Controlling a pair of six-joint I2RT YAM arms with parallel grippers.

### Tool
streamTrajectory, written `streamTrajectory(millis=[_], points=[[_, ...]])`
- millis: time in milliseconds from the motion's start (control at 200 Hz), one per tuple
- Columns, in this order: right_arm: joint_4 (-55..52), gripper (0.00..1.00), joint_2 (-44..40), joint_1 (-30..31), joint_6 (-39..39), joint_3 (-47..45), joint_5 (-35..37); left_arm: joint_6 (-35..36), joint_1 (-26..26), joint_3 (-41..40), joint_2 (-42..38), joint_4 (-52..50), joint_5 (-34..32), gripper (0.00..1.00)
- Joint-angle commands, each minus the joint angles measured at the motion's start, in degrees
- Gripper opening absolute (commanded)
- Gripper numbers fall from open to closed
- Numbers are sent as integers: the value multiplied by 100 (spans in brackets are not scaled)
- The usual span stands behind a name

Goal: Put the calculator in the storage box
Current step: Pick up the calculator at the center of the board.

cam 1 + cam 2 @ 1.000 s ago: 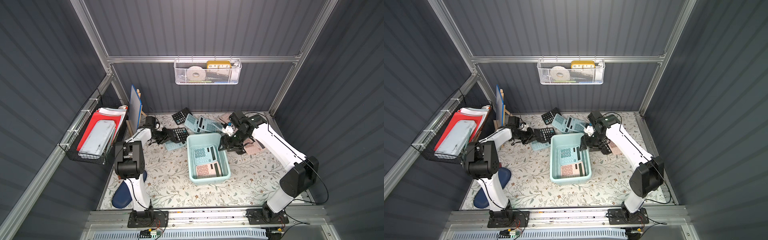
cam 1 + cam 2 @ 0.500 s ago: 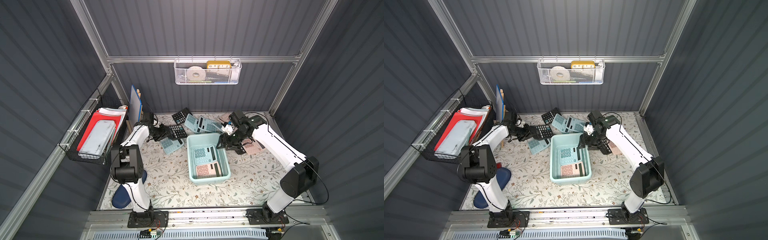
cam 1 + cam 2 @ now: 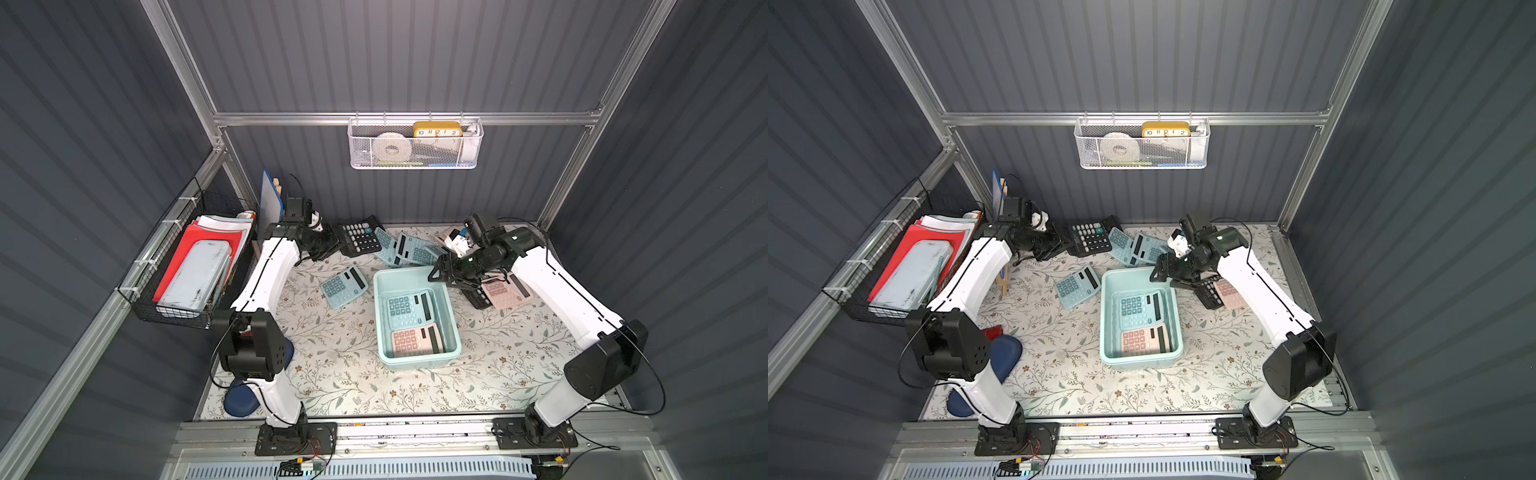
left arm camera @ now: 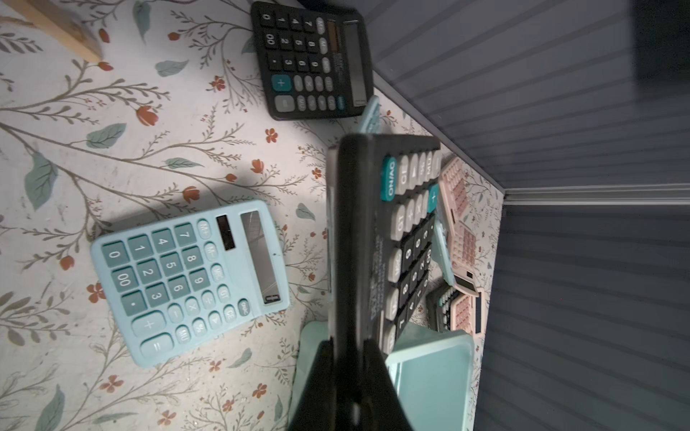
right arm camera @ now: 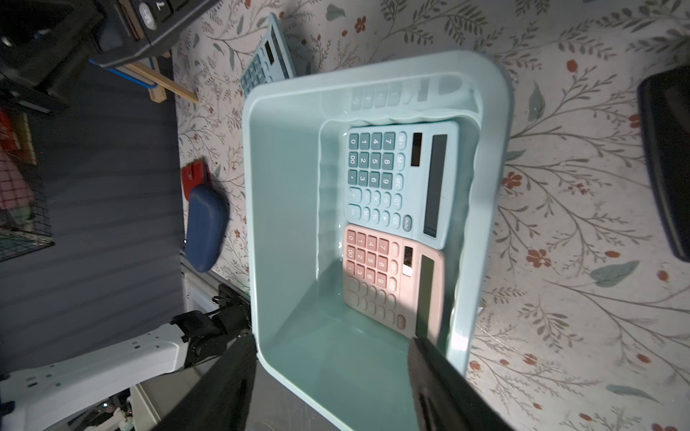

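Black calculator (image 4: 358, 224) pinched edge-on in left tool (image 4: 349, 347), right tool (image 5: 332, 358) spread over mint storage box (image 5: 283, 186)

I read ON/AC, black calculator (image 4: 410, 231) mid-frame; GT, CE, blue calculator (image 4: 186, 272) lower left; 11 12 1, yellow clock (image 3: 437, 129)

The box (image 3: 419, 362) sits on the table (image 3: 332, 374), with a rear calculator (image 3: 409, 309) and a front calculator (image 3: 417, 340) inside. A loose calculator (image 3: 344, 286) lies just left of it, a heap of calculators (image 3: 409, 249) behind, my left gripper (image 3: 336, 246) and its held calculator (image 3: 358, 239) left of that heap.
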Motion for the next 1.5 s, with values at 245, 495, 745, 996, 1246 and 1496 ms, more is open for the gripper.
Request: streamTrajectory(millis=[245,495,745,996,1246,1496], points=[[1737,69,-500,-639,1338,-666,-1179,-438,-338,-238,-763,-111,2006,0],[2749,66,-506,-902,2059,-1038,-1895,-823,-400,-694,-1015,276,2872,0],[3223,64,-184,-933,2538,-1015,-2469,-1245,-509,-1239,-1226,863,3379,0],[4104,64,11,-931,3254,-1174,-2840,-1513,-583,-1794,-1636,1253,3567,0],[4482,61,161,-890,3618,-1288,-3089,-1533,-976,-1875,-1641,1392,3266,0],[4552,51,133,-845,3675,-1366,-3208,-1409,-1239,-1873,-1535,1334,3038,0]])
